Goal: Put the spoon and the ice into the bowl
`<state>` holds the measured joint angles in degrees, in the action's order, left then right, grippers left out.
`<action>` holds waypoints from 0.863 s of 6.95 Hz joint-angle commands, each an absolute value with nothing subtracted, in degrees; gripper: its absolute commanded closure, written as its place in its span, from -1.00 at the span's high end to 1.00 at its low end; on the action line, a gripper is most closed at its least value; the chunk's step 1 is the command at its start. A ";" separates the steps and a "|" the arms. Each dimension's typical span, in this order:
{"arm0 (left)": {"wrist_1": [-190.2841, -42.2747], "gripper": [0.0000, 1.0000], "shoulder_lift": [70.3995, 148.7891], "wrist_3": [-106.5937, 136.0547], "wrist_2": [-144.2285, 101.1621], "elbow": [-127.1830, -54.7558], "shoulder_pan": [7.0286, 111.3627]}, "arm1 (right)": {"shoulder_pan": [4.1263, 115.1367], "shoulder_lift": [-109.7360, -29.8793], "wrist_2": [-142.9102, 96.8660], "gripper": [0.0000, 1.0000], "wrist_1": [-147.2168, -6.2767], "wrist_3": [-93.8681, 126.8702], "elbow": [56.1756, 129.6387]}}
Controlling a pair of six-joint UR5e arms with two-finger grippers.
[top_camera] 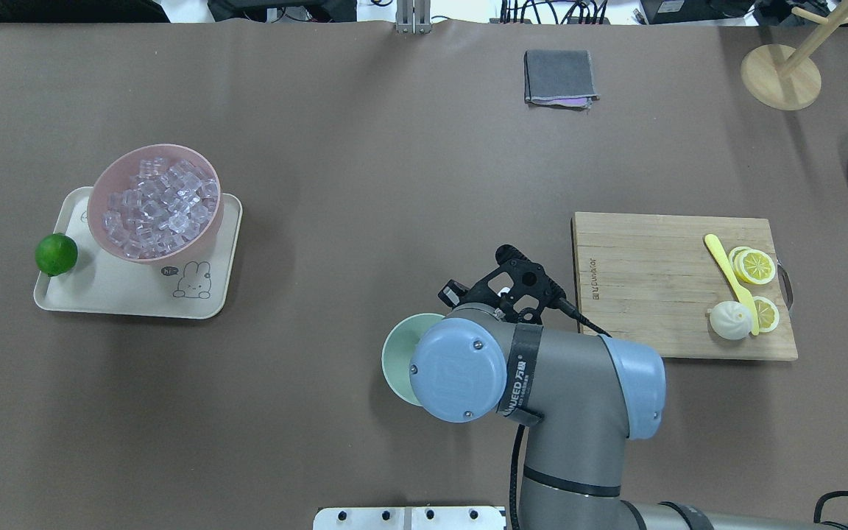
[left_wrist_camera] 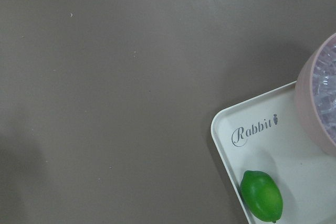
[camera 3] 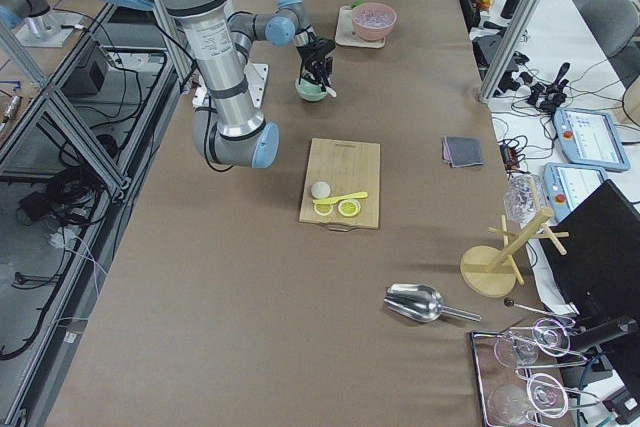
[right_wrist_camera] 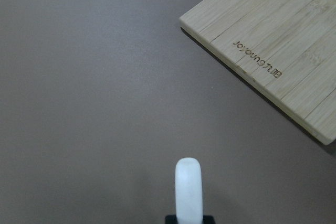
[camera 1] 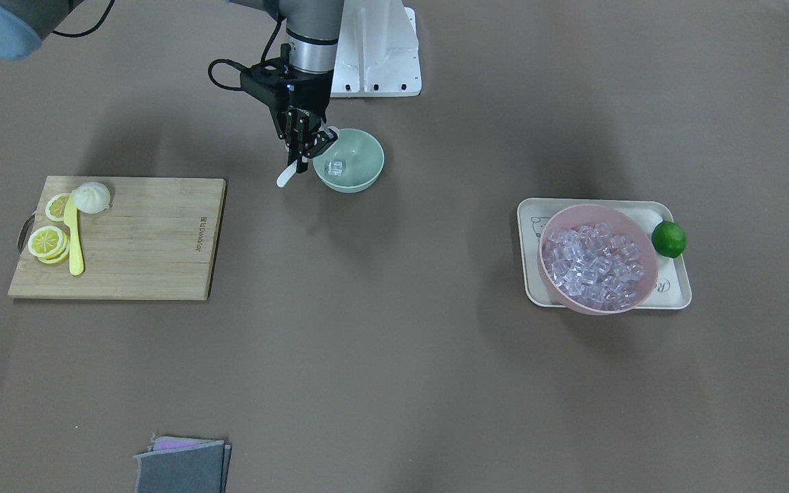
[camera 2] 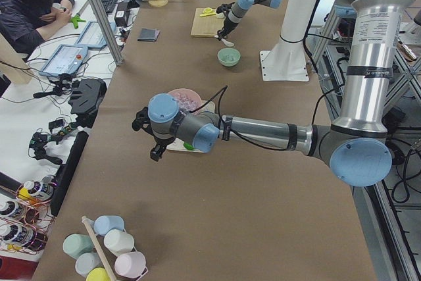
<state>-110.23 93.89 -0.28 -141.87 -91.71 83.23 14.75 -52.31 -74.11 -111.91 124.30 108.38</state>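
Note:
My right gripper [camera 1: 307, 144] is shut on the white spoon [camera 1: 287, 178] and holds it tilted at the near-left rim of the mint-green bowl [camera 1: 366, 174]. The spoon's handle sticks out past the bowl, above the table, and its end shows in the right wrist view [right_wrist_camera: 188, 190]. One clear ice cube [camera 1: 336, 168] lies in the mint bowl. Several more ice cubes [camera 1: 596, 260] fill the pink bowl [camera 1: 650, 277]. My left gripper [camera 2: 154, 151] hovers beside the tray, and it is open.
The pink bowl stands on a cream tray [camera 1: 672, 293] with a green lime [camera 1: 668, 239]. A wooden cutting board [camera 1: 155, 239] holds lemon slices, a white bun and a yellow knife [camera 1: 74, 239]. A folded grey cloth [camera 1: 182, 465] lies at the table's far edge.

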 commanded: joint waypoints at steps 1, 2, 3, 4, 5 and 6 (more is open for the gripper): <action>-110.30 0.96 94.04 -0.44 -141.86 -90.53 83.15 | 13.54 -49.23 -71.55 -1.00 -112.15 126.74 103.20; -110.56 0.96 94.48 -0.44 -141.94 -89.57 83.14 | 13.10 -48.87 -71.46 -1.00 -112.32 126.74 103.18; -110.57 0.96 94.66 -0.35 -141.94 -89.47 83.14 | 12.75 -48.87 -71.46 -0.94 -112.32 126.48 103.10; -110.57 0.96 94.75 -0.35 -141.94 -89.47 83.14 | 12.66 -48.78 -70.93 -0.26 -112.41 125.87 103.27; -110.65 0.96 94.75 -0.35 -141.94 -89.56 83.14 | 12.13 -48.87 -68.40 0.99 -113.46 125.77 103.36; -110.65 0.96 94.75 -0.35 -141.86 -89.56 83.14 | 11.78 -48.69 -65.77 1.00 -115.38 122.99 103.71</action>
<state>-110.62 94.72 -0.35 -141.93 -89.55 83.14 12.23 -48.81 -68.59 -113.59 125.19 103.41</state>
